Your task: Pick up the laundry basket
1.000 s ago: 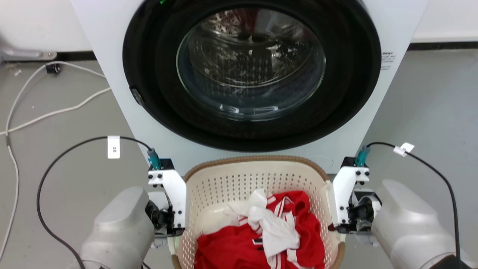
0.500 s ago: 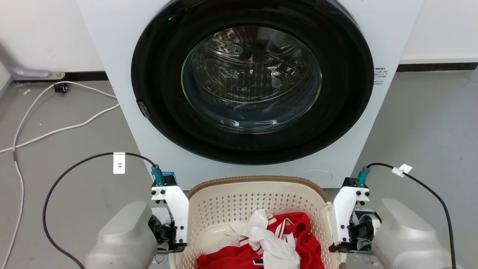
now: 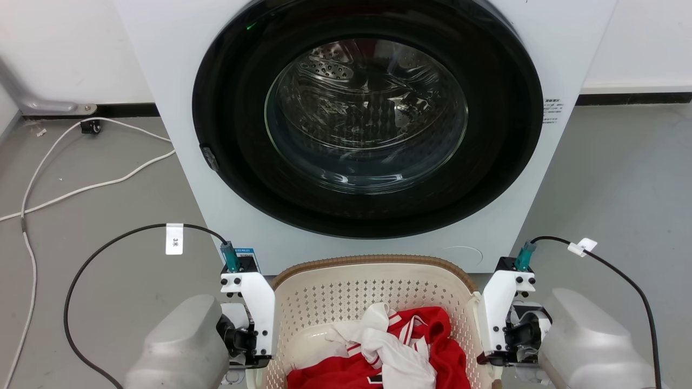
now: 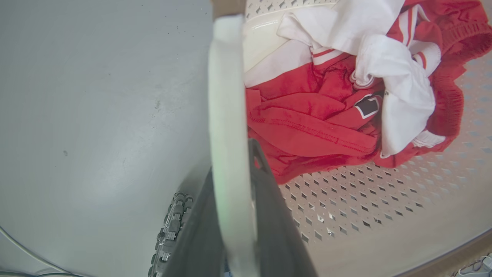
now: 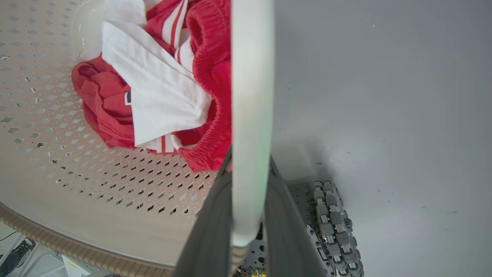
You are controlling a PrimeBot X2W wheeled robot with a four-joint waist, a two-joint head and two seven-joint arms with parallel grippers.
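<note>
The left gripper clamps the laundry basket by its left handle, the right gripper by its right handle; red-and-white clothes lie inside.

The grey floor is smooth, with faint scuffs and a few dark specks. A white washing machine stands on it by the wall. White cables trail loosely across the floor to its left.
</note>
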